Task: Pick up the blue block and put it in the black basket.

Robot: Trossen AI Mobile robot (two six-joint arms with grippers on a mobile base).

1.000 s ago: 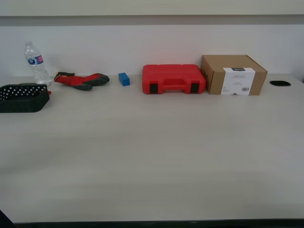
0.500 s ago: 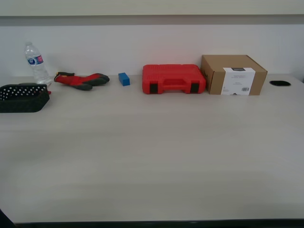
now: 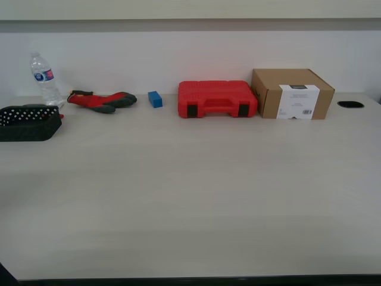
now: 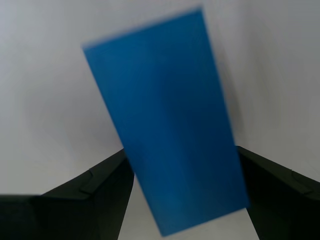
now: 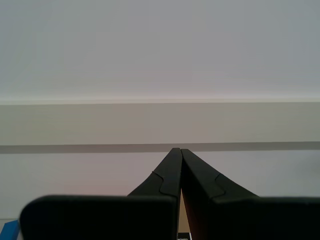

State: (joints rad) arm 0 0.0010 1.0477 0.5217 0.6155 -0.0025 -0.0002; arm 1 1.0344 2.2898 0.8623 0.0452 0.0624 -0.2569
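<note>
the table (image 3: 196,202) is the biggest thing in the exterior view, a pale top that fills most of the frame; its middle and near part are bare, its near edge runs along the bottom of that view, and its far edge meets a white wall. no arm shows in the exterior view.

everything stands in a row along the far edge. the cardboard box (image 3: 292,94) with a white label sits toward the exterior view's right, and a dark round hole (image 3: 350,104) in the top lies beyond it near that corner. the red tool case (image 3: 217,99) sits just beside the box, near the middle of the far edge. the black basket (image 3: 28,123) rests at the table's edge on the exterior view's left, a little nearer the camera than the row. behind it stand a clear water bottle (image 3: 44,79) and a red and grey glove (image 3: 101,100). a small blue block (image 3: 155,99) stands between the glove and the case, apart from both.

in the first wrist view another blue block (image 4: 167,125) is large and blurred, tilted, its lower part between the dark fingers (image 4: 95,192) of my first gripper (image 4: 182,192); the fingers are spread to either side of it, and i cannot tell whether they touch it.

my second gripper (image 5: 179,165) has its fingers pressed together with nothing between them, pointing at the wall.
</note>
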